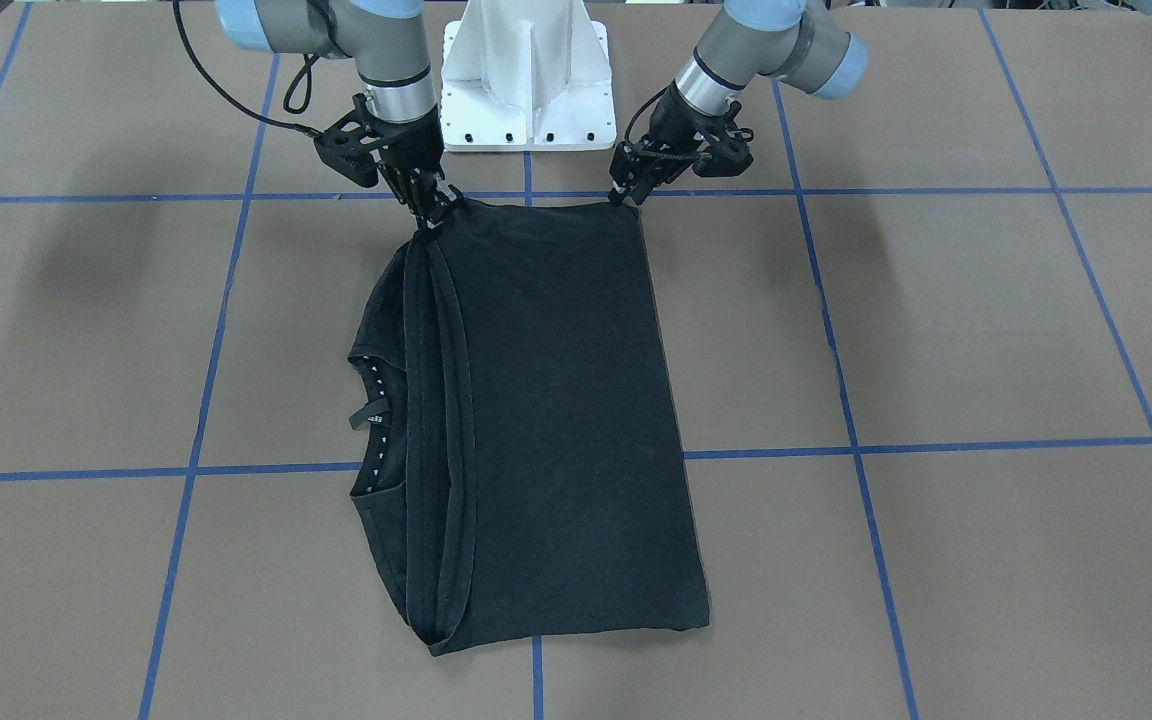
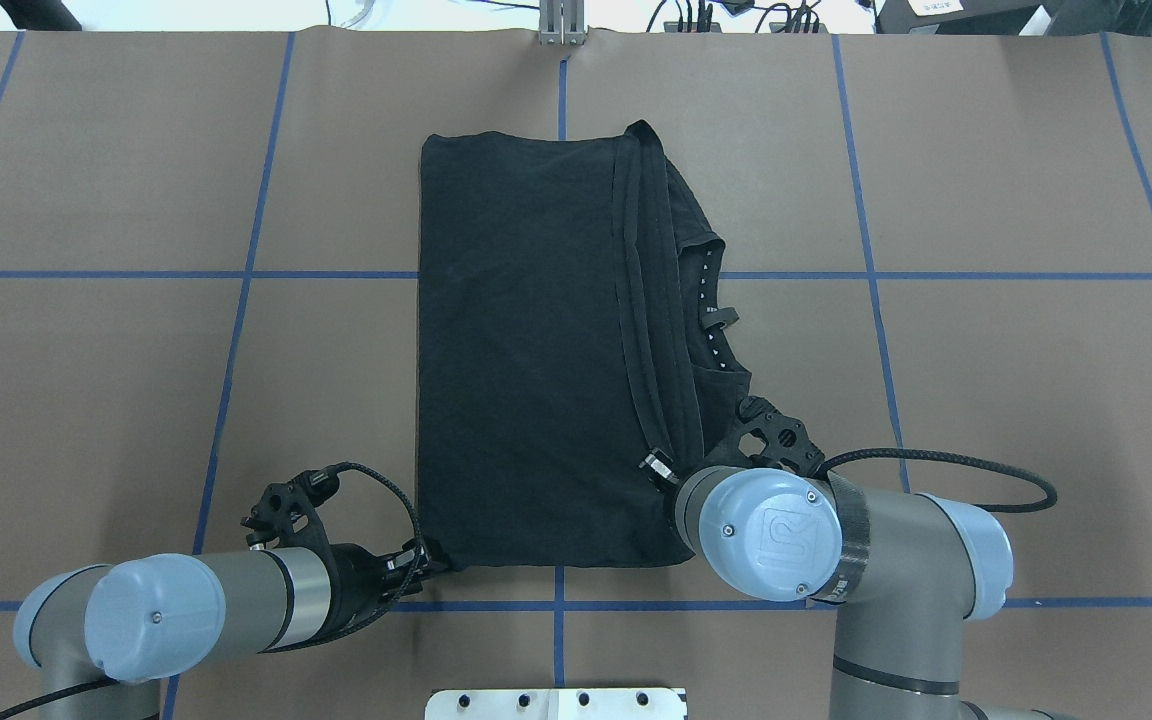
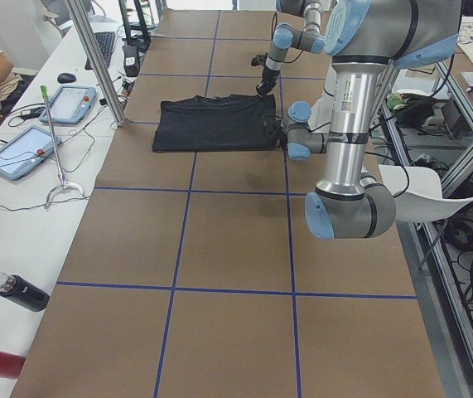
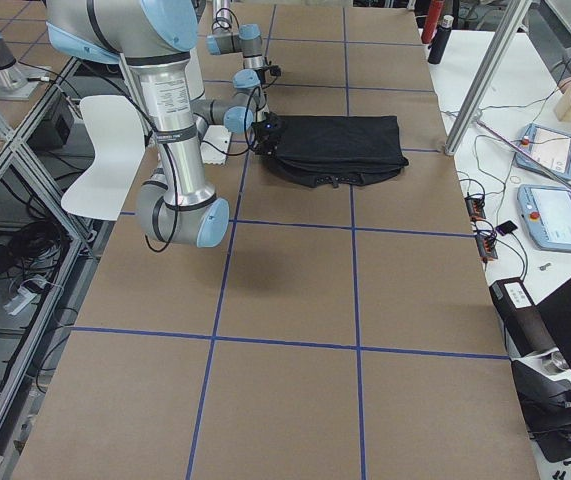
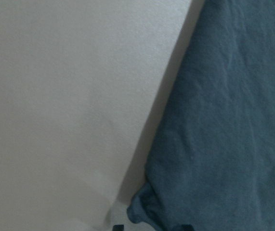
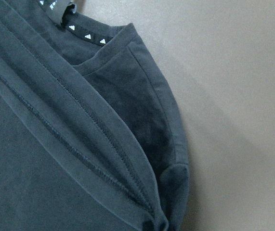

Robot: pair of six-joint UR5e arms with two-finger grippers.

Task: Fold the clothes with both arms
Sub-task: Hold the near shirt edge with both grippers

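At the robot-side edge of the brown bench (image 1: pixel 936 330), the left tool (image 1: pixel 624 192) is part open and the right tool (image 1: pixel 433 215) pinched closed, each at a corner of the folded black T-shirt (image 1: pixel 556 400), which lies mid-bench. The right tool's stacked hems could slip, skewing the fold. A blue tape grid (image 1: pixel 936 190) marks the bench; tablets (image 3: pixel 21 155) sit on a side desk beyond.

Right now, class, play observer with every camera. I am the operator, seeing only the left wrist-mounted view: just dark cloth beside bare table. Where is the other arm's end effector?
Observer: The right end effector pinches the T-shirt at its other robot-side corner, where stacked hems meet.
Operator: Is the shirt folded?
Observer: Yes, folded over; its white-dotted collar peeks out on the robot's right side.
Operator: And my own end effector?
Observer: The left end effector is part open at the corner beside a blue tape line.
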